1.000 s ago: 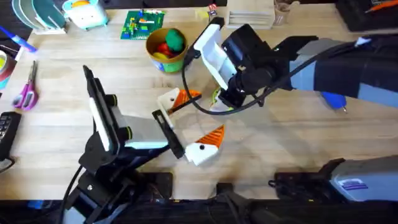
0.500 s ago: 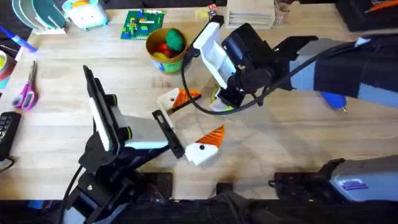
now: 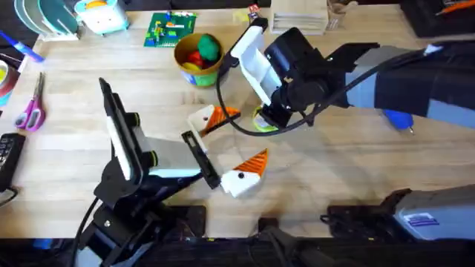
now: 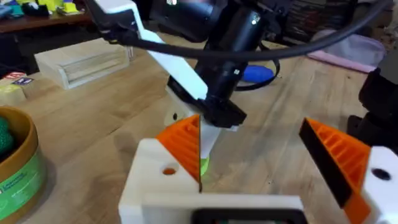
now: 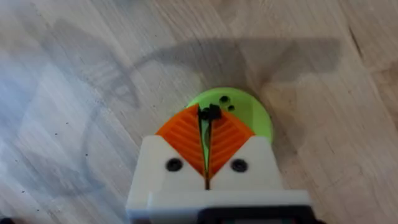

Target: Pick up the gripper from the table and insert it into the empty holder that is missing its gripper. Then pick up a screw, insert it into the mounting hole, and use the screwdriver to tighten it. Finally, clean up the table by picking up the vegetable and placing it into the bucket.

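I keep the right gripper point(image 5: 207, 119) clamped on 1 screw point(image 5: 209, 113) (over the green disc point(image 5: 249, 112)); left gripper point(image 4: 273, 146) fingers apart.

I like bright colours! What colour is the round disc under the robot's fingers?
Lime green disc, with small holes, under the right gripper. Clearest in the right wrist view.

From above, the right arm point(image 3: 386, 74) covers most of the screwdriver point(image 3: 398, 120), leaving a blue end poking out. The lime-green disc point(image 5: 239, 112) is half hidden behind the right gripper point(image 5: 207, 121). A tiny black thing point(image 5: 210, 114) sits at those fingertips, too small to name. The bucket point(image 4: 18, 165) is cut off at the left wrist view's edge.
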{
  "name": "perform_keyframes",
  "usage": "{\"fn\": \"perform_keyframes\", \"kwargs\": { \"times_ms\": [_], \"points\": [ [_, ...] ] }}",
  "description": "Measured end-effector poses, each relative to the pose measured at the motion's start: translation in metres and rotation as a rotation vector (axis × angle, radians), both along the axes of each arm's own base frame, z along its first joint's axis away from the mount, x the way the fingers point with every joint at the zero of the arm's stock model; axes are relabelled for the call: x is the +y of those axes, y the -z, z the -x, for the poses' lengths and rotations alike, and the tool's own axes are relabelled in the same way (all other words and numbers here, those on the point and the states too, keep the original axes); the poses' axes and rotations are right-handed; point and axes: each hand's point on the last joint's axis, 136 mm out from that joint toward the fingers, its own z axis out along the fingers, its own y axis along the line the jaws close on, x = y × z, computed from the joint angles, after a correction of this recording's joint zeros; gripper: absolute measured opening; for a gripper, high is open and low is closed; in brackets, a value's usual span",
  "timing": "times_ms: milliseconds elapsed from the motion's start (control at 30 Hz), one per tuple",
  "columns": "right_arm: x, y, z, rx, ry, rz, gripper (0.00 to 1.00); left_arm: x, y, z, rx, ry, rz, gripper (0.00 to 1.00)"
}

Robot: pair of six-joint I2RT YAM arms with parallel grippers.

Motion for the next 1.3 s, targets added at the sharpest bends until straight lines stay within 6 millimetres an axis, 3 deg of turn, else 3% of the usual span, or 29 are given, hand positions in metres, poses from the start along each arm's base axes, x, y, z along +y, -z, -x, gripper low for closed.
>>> {"fn": "perform_keyframes", "kwargs": {
  "times_ms": [367,567,867,1067,1200,1300],
  "points": [
    [-0.015,-0.005,-0.012,-0.007,0.056,-0.007,0.008,0.000,0.000,0.000,0.000,0.000,0.000,0.993],
    [-0.030,-0.041,-0.024,-0.085,0.115,-0.063,0.008,0.000,0.000,0.000,0.000,0.000,0.000,0.994],
    [-0.040,-0.087,-0.007,-0.049,0.130,-0.048,0.008,0.000,0.000,0.000,0.000,0.000,0.000,0.993],
    [-0.017,-0.152,-0.005,-0.092,0.090,-0.097,0.008,0.000,0.000,0.000,0.000,0.000,0.000,0.993],
    [0.013,-0.196,0.001,-0.108,0.029,-0.186,0.008,0.000,0.000,0.000,0.000,0.000,0.000,0.992],
    [0.035,-0.217,0.008,-0.103,-0.021,-0.258,0.008,0.000,0.000,0.000,0.000,0.000,0.000,0.993]
  ]
}}
